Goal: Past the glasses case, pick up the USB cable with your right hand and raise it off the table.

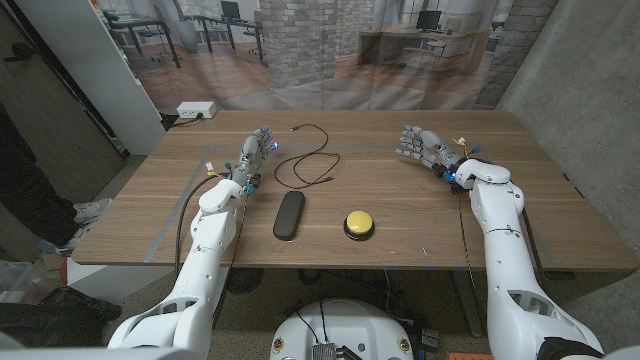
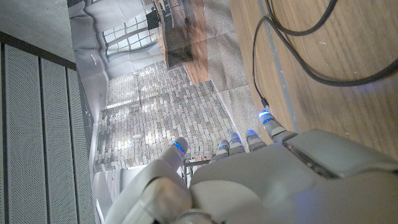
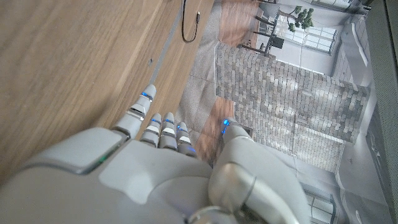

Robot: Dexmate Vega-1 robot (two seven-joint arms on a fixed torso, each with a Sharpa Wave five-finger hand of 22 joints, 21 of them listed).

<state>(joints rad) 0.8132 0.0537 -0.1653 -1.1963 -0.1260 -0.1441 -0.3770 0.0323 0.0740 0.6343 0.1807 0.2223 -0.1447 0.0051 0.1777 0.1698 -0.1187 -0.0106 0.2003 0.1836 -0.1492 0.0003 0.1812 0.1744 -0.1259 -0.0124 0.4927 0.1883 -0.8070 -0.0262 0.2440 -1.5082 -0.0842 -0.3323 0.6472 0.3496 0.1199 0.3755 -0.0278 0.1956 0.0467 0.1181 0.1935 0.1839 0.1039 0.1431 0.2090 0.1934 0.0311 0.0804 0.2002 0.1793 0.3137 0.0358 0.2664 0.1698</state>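
A thin black USB cable (image 1: 310, 160) lies looped on the wooden table (image 1: 400, 215), beyond the black glasses case (image 1: 289, 214). The cable (image 2: 298, 43) also curves over the wood in the left wrist view, and one plug end of the cable (image 3: 189, 25) shows in the right wrist view. My right hand (image 1: 422, 146) stands at the far right of the table, fingers apart, holding nothing, well to the right of the cable. My left hand (image 1: 254, 155) stands just left of the cable's loop, fingers extended and empty.
A yellow button on a black base (image 1: 359, 222) sits right of the glasses case near the front edge. A white power strip (image 1: 196, 109) lies on the table near its far left corner. A person's leg and shoe (image 1: 85, 210) show at the left edge.
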